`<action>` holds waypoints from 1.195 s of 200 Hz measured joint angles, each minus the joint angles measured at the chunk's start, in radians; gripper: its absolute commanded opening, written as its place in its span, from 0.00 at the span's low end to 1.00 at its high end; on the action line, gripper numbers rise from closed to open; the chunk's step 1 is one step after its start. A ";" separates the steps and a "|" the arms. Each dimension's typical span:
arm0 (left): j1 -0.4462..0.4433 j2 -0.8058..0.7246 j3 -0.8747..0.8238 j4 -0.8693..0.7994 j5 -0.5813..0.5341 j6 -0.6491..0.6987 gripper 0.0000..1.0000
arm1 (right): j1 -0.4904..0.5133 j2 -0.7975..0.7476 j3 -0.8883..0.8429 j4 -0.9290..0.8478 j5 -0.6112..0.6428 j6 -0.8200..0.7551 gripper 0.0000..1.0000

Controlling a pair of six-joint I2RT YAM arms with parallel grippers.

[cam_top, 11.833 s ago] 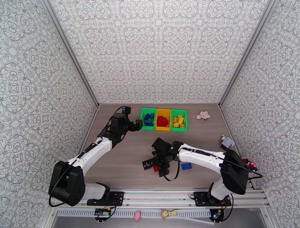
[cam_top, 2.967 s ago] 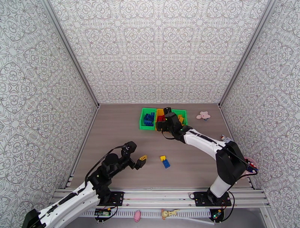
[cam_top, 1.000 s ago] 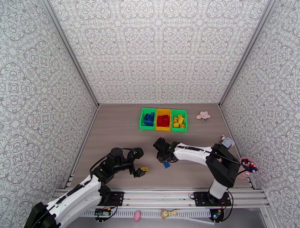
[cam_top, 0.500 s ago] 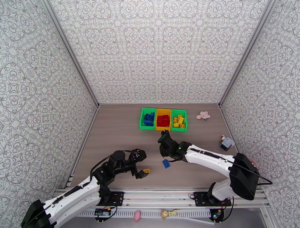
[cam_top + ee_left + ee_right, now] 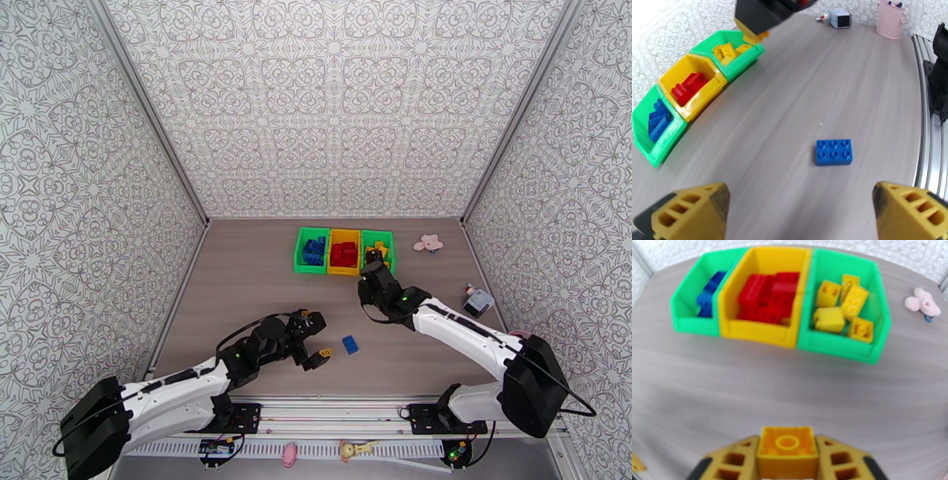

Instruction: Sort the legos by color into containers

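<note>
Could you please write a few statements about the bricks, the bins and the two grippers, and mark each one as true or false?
1. The right gripper holds a yellow brick. True.
2. The left gripper is shut on the blue brick. False: it is open, and that brick lies loose on the table.
3. The red bricks lie in the yellow bin. True.
4. The pink toy is inside a bin. False: it lies on the table, beside the green bin.
</note>
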 measured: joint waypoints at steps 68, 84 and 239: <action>-0.051 0.178 0.042 0.129 0.001 -0.015 1.00 | -0.212 0.243 0.145 0.102 -0.092 -0.131 0.00; -0.056 0.182 0.050 0.127 0.000 -0.023 1.00 | -0.250 0.321 0.212 0.113 -0.124 -0.146 0.01; -0.061 0.181 0.071 0.127 -0.026 -0.026 1.00 | -0.335 0.749 0.682 0.170 -0.187 -0.191 0.45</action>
